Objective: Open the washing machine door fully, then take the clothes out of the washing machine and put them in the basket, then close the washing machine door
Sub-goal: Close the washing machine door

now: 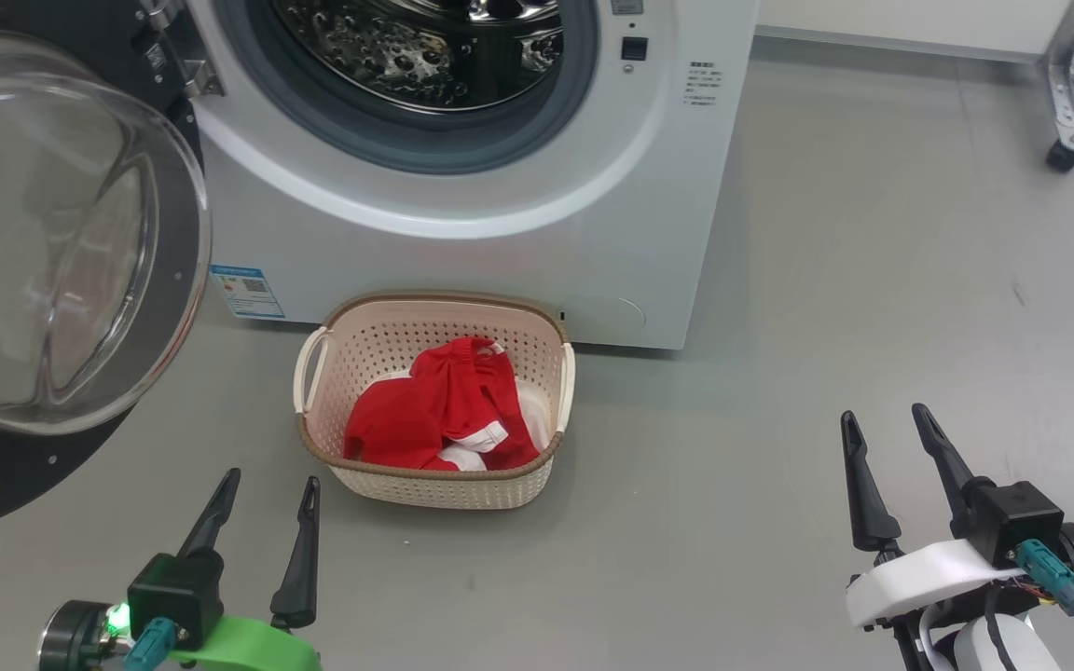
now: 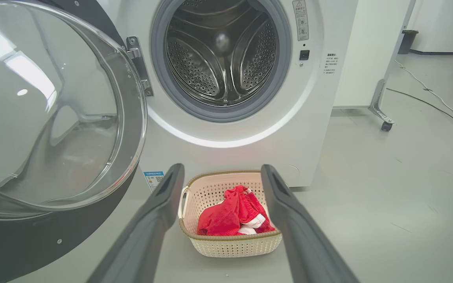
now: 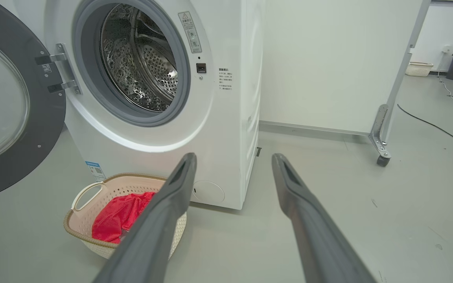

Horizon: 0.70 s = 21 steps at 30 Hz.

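Left of the basket [image 1: 444, 492], the washing machine door [image 1: 61, 252] stands swung wide on its hinge. Its clear glass bowl bulges toward the head camera and its black ring reaches down near the floor [image 1: 779, 373].

Nearer the robot than the basket and just to its left, the left tool [image 1: 274, 477] hovers over the floor with its two dark fingers spread apart and nothing between them. Its fingertips point toward the basket's near left corner without touching it. In the left wrist view the basket sits framed between those two fingers.

The basket stands on the floor right in front of the washing machine [image 1: 500, 270], close against the lower front panel and below the porthole. The clothes [image 1: 434, 410], red with white panels, lie bunched inside the basket, ahead of both tools and touched by neither.

Behind and above the basket, the steel drum [image 1: 425, 47] shows through the open porthole.

Well to the right of the basket, the right tool [image 1: 883, 413] hovers above the floor, fingers parted, holding nothing. Farther right and beyond the basket, a metal frame leg on a caster [image 1: 1064, 154] stands by the wall.
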Available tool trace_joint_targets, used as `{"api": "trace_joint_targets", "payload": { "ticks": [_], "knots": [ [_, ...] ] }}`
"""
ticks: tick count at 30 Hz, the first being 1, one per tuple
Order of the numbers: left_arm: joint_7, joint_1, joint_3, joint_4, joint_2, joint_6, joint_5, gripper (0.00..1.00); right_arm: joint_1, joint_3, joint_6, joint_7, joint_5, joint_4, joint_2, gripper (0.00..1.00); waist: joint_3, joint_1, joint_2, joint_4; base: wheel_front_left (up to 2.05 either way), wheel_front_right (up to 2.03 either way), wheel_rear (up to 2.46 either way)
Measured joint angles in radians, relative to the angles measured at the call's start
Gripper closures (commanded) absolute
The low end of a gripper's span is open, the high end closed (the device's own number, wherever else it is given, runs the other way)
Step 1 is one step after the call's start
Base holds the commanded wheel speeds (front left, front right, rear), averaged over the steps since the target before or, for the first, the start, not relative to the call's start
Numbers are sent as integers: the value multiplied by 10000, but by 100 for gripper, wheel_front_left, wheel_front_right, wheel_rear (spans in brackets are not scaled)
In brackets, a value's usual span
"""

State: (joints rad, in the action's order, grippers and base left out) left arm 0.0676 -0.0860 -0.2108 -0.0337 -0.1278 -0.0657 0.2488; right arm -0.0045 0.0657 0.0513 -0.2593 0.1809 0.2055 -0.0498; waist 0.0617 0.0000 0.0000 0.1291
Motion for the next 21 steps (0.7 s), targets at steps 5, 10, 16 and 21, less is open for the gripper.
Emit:
{"api": "trace_joint_targets", "payload": {
  "ticks": [5,10,16,21],
  "knots": [
    [86,3,125,4,25,-84,2,0,-79,33,86,0,-21,2,-2,0,23,0,0,582,0,0,0],
    [146,4,178,86,81,-96,4,0,-80,65,90,0,-65,23,-6,0,37,0,0,1230,0,0,0],
    [188,4,199,198,115,-100,21,0,-81,111,94,0,-65,75,-8,0,34,0,0,2044,0,0,0],
    [226,4,201,236,125,-165,21,0,-79,199,180,0,-79,134,-6,0,9,0,0,2698,0,0,0]
  ]
}}
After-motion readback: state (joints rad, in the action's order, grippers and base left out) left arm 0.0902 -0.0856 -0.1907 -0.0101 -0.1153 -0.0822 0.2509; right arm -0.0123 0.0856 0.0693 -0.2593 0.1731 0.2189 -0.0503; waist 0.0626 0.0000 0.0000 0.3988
